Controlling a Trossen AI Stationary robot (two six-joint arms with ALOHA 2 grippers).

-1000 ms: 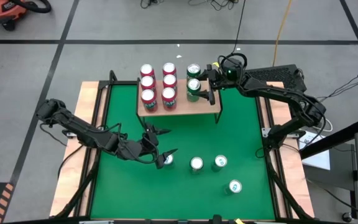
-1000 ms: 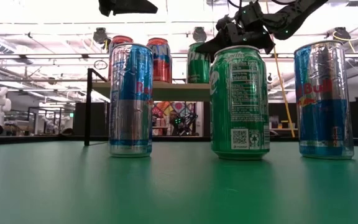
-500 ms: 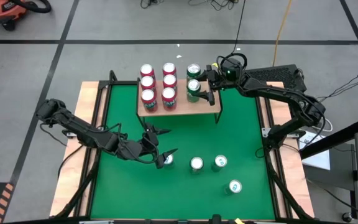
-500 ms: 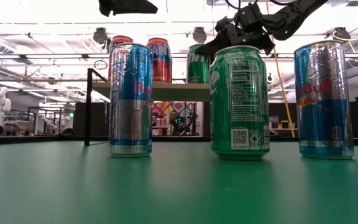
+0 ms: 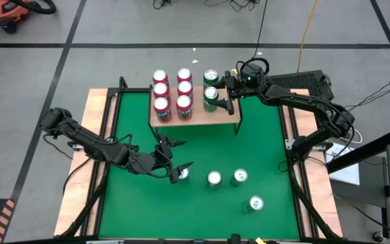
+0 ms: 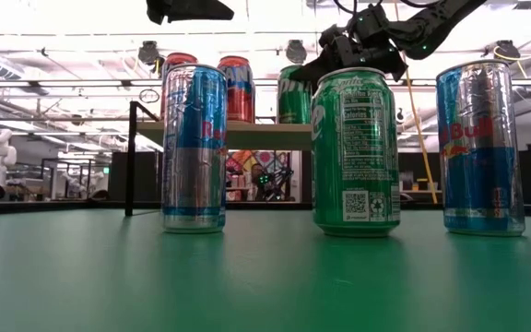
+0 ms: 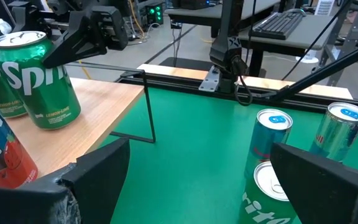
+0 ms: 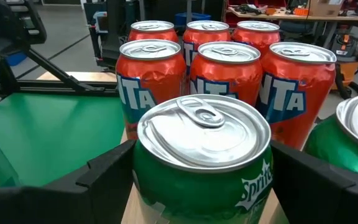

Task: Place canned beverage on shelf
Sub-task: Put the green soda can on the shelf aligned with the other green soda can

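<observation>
The shelf (image 5: 223, 116) stands at the table's far middle. It bears several red cans (image 5: 184, 89) and two green cans. The farther green can (image 5: 210, 76) stands free. My right gripper (image 5: 217, 96) is shut on the nearer green can (image 5: 210, 95), which fills the right wrist view (image 8: 204, 155). My left gripper (image 5: 180, 154) hangs open over the table's middle, above and beside a blue-and-silver can (image 5: 181, 174). In the left wrist view my left gripper (image 7: 197, 180) has nothing between its fingers. My right gripper holds the nearer green can by its side wall (image 8: 146, 186), a little below the top rim, one finger (image 8: 98, 180) on either side. The fingers reach in about level from the table's right. The can stands upright on the shelf board.
Several more cans stand on the green table's near half: a green one (image 5: 214, 178), another (image 5: 240, 177) and one nearer the right corner (image 5: 256, 202). In the low view they stand in front (image 6: 356, 152). The wooden table border (image 5: 93, 135) runs along each side.
</observation>
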